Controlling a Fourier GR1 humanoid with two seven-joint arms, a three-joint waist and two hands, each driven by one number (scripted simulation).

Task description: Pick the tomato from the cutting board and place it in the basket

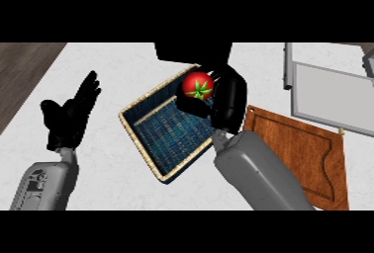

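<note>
Right hand (228,96) is reaching in from the lower right, its forearm crossing the near right corner of the basket (142,147). Its fingers are curling round the tomato (198,87), gripping it from the right side and from below. The tomato is showing red with its green stem star facing the view, and is sitting in that hand over the far right part of the basket, close to the rim; contact with the basket cannot be told. The cutting board (306,153) is lying just right of the basket, partly under the forearm. Left hand (70,116) is resting at the left over the counter (110,74), fingers straight and spread, holding nothing.
</note>
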